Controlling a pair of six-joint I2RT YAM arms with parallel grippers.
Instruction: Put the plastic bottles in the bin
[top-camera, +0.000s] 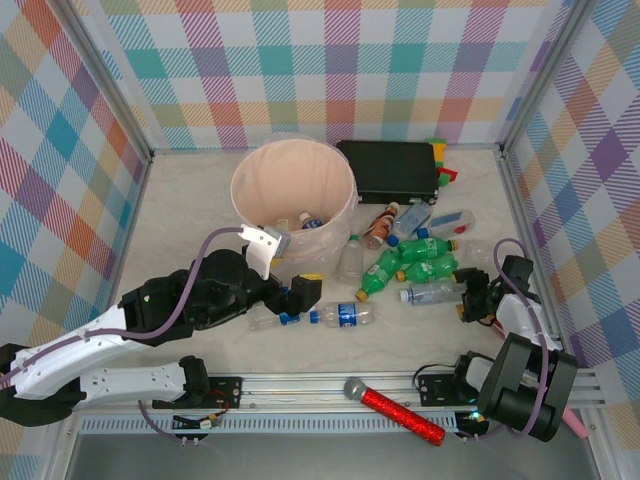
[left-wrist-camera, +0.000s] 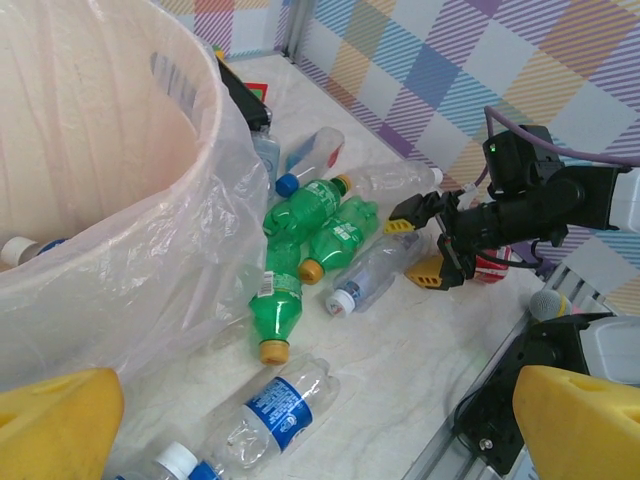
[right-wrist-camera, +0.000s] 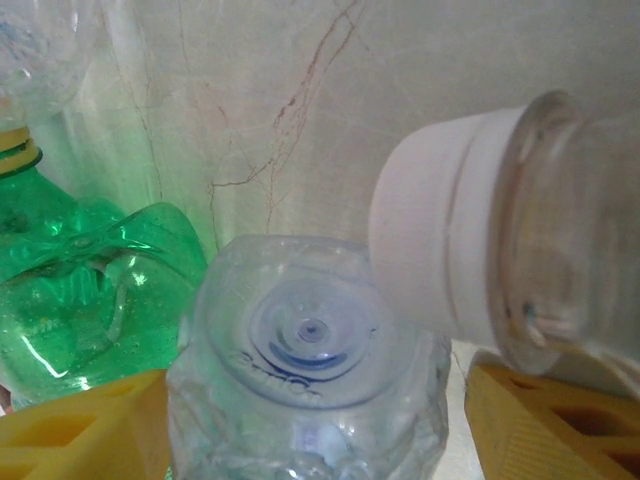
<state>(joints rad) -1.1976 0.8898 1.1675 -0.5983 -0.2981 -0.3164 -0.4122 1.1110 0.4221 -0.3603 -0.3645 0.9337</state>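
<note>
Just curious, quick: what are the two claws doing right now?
Left gripper: open, empty.
Right gripper: open, jaws either side of a clear bottle, not clamped yet.

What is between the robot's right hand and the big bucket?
Bottles lying on the table: green bottles and a clear bottle sit between the right gripper and the bucket, seen from the top camera.
</note>
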